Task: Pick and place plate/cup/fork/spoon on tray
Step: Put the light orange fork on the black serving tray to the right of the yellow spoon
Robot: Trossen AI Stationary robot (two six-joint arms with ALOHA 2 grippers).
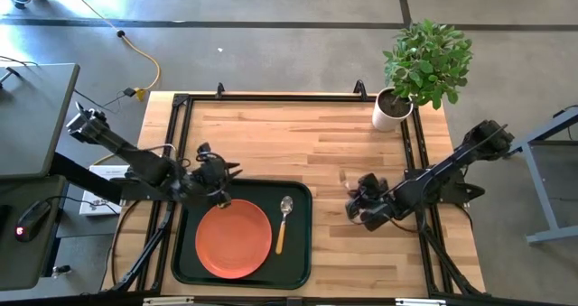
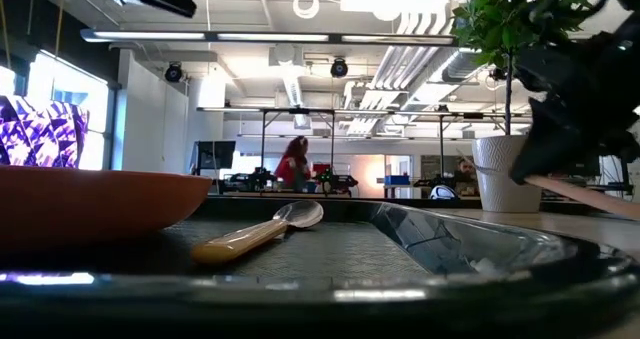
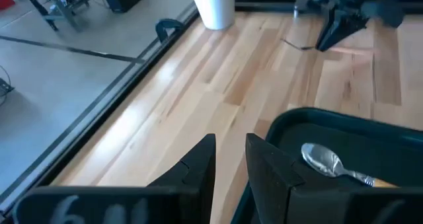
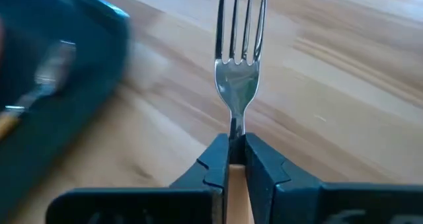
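Here the right gripper (image 4: pixel 236 159) was clamped on the fork (image 4: pixel 239 59), its dark fingers (image 4: pixel 213 164) pinching the top of the orange handle just below the silver neck, so the slim tines stuck out ahead over the bare wood. From above, that gripper (image 1: pixel 363 204) sat right of the tray (image 1: pixel 298 256), near it but apart, with the tines (image 1: pixel 344 176) pointing toward the table's far side. The left gripper (image 1: pixel 219 178) hung at the tray's far left corner, its fingers (image 3: pixel 198 168) a narrow gap apart and holding nothing. On the dark tray lay the round orange-red plate (image 1: pixel 233 238) on the left part and, just beside it, the spoon (image 1: pixel 283 221), orange handle toward the front, rounded silver bowl toward the back. A potted plant (image 1: pixel 423 64) stood at the table's far right corner.
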